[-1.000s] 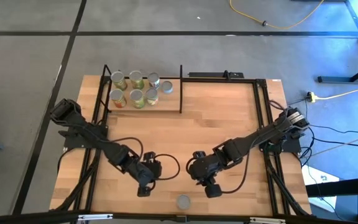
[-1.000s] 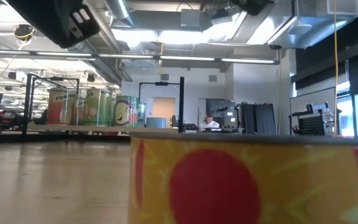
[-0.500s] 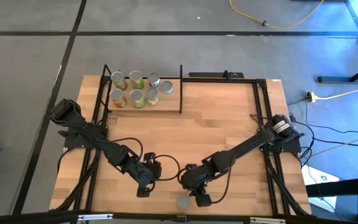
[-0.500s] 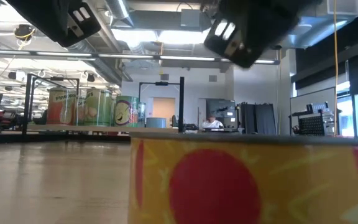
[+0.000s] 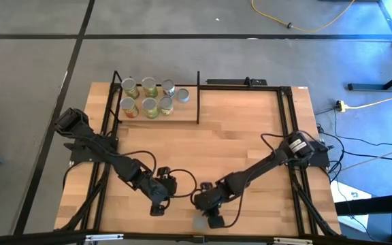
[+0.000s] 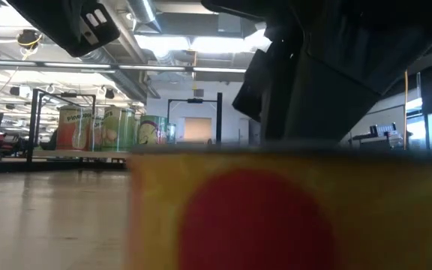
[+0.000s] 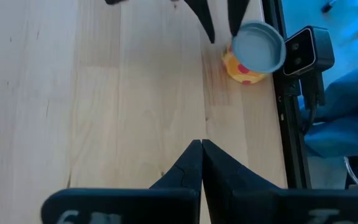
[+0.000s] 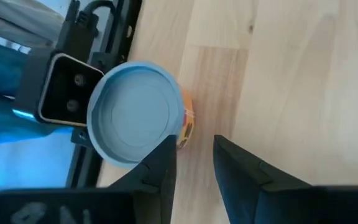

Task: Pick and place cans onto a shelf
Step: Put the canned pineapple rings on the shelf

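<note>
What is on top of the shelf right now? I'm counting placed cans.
Seven cans stand on the shelf board, in two rows of three plus a shorter one at the right end. Whether anything sits beneath that board is hidden.

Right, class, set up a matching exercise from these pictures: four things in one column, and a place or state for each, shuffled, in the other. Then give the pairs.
Things:
1. yellow tin can with red dots and a silvery lid
2. seven cans with mixed labels
3. left gripper
4. right gripper

Places or states:
A. fingers shut, over bare wooden table
B. standing on the black-posted wooden shelf at the table's far side
C. fingers open, right beside the lone can
D. alone at the table's near edge, by the low camera

Pairs: 1-D, 2-B, 3-A, 4-C
</note>
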Action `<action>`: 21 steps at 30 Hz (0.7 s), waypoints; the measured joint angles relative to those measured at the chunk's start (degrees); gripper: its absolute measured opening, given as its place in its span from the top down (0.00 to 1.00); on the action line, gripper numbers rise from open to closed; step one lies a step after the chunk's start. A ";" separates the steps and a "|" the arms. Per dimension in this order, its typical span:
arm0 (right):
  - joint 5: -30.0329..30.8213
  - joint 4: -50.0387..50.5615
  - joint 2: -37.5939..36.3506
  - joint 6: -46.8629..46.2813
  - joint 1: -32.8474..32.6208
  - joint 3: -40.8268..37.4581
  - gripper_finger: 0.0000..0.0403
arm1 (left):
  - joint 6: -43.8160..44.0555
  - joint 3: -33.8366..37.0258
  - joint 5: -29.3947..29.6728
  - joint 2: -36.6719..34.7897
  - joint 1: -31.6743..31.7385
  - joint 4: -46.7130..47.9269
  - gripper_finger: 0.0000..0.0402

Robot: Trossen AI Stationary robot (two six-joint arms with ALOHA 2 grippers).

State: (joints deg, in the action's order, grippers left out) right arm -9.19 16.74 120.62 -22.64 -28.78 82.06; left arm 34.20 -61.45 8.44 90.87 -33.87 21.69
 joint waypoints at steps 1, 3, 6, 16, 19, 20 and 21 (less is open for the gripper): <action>-0.12 -0.42 0.18 -0.59 -0.06 0.01 0.73 | 0.01 0.00 0.01 0.00 0.00 -0.06 1.00; -0.12 -0.44 0.30 -1.06 -0.06 0.02 0.73 | 0.04 0.00 0.01 0.00 -0.03 -0.43 1.00; -0.15 -0.18 0.35 -1.04 -0.04 0.02 0.73 | 0.06 0.00 0.01 0.00 -0.04 -0.67 1.00; -4.09 -0.04 0.35 -1.13 0.12 3.54 0.73 | -0.05 0.00 0.01 0.00 -0.04 -1.84 1.00; -4.30 -0.29 0.35 -1.21 0.22 4.04 0.73 | -0.09 0.00 0.01 0.00 -0.04 -1.84 1.00; -4.46 -0.19 0.35 -1.51 0.23 4.04 0.73 | -0.09 0.00 0.01 0.00 -0.04 -1.84 1.00; -4.46 0.04 0.35 -2.14 0.23 4.04 0.73 | -0.09 0.00 0.01 0.00 -0.04 -1.84 1.00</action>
State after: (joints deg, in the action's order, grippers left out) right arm -13.65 16.78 120.97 -24.78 -28.56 86.11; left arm 34.11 -61.45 8.45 90.87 -33.91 19.86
